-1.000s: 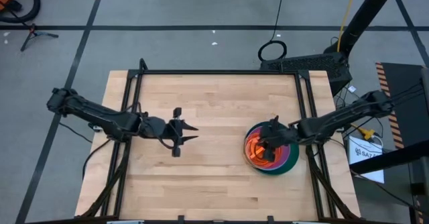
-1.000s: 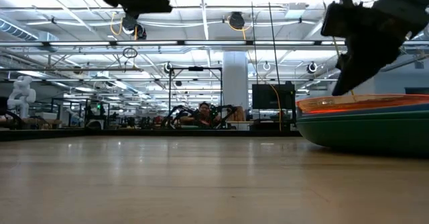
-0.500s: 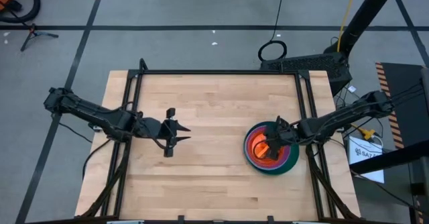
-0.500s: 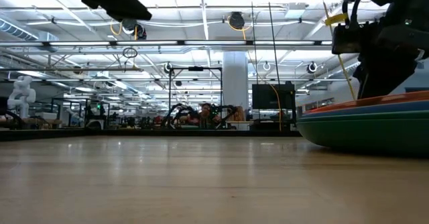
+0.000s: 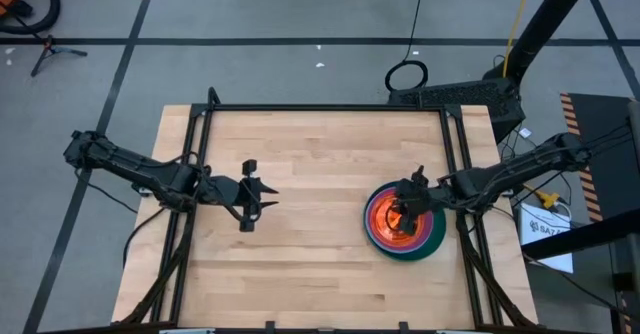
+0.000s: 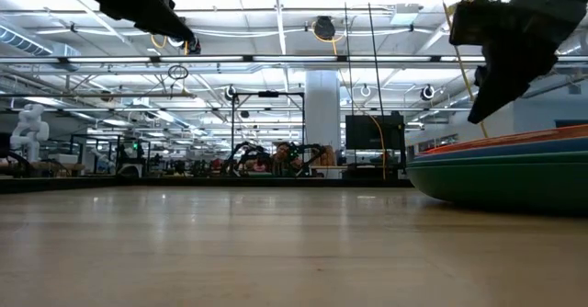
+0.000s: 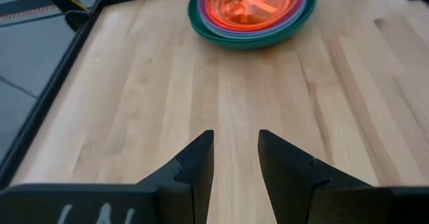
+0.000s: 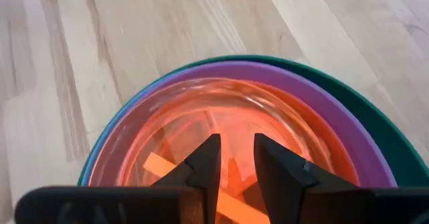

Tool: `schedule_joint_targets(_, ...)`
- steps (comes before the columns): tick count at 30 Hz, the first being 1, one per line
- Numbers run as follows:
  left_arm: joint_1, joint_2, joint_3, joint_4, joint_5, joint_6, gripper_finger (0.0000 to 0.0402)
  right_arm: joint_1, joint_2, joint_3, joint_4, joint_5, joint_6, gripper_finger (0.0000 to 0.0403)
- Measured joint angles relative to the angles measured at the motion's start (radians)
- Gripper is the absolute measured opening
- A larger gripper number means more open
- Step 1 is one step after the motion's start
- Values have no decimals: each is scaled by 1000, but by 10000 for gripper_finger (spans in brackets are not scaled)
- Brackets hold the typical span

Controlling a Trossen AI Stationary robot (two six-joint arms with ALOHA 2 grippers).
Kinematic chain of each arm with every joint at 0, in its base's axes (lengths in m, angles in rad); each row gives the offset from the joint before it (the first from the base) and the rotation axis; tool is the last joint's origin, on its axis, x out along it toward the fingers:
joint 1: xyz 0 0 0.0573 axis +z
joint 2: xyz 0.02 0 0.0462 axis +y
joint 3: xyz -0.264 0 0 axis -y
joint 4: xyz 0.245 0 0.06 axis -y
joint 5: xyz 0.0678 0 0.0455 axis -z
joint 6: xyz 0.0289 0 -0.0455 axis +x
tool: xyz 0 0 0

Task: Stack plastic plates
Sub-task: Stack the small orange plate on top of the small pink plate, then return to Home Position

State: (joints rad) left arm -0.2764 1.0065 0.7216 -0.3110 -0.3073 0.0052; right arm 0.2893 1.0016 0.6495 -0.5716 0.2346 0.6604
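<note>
While the left arm waits over bare wood, the plastic plates (image 5: 404, 224) sit nested in one stack at the right-centre of the high view, near the right edge of the table (image 5: 310, 164).

Stack, outside in: dark green plate (image 5: 428, 249) at the bottom with the widest rim, then purple (image 5: 437, 230), a thin blue rim (image 8: 100, 158) showing on one side, and translucent orange (image 5: 383, 217) on top in the middle. Left wrist view shows the same rings at top centre (image 7: 253, 9). Low view puts the stack at the right edge of the frame, green base (image 6: 496, 183) on the wood, blue and orange bands above it.

Right gripper (image 5: 408, 212): over the orange centre of the stack. In the right wrist view its fingers (image 8: 201, 163) are a narrow gap apart, with nothing between them, and only the orange plate behind. Low view has it (image 6: 487, 100) hanging above the stack's rim, clear of the top plate.

Left gripper (image 5: 262, 195): left-centre of the high view, well apart from the stack, pointing toward it. Left wrist view shows its fingers (image 7: 194, 163) slightly spread, empty, bare tabletop visible through the gap. In the low view that arm (image 6: 138, 4) shows only at the upper left, high above the wood.
</note>
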Motion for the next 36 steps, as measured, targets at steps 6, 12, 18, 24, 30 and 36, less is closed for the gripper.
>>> schedule_joint_targets(6, 0, 0, 0, -4, -35, -15, 124, 7, 84, 0, 36, -25, 7, 86)
schedule_joint_targets(12, 0, 0, 0, -8, -35, -16, 124, 7, 155, 0, -38, -13, 46, 86)
schedule_joint_targets(18, 0, 0, 0, -8, -35, -15, 124, 6, 144, -1, -76, 53, 53, 86)
schedule_joint_targets(24, -2, 0, 0, -26, -36, 35, 124, 14, 94, -2, 9, 60, -19, 86)
schedule_joint_targets(30, -5, -31, -1, -34, -36, 93, 124, 3, 41, -2, 315, 103, -343, 84)
schedule_joint_targets(36, 5, -153, -99, -1, -35, 121, 124, -49, -26, -1, 448, 52, -636, 51)
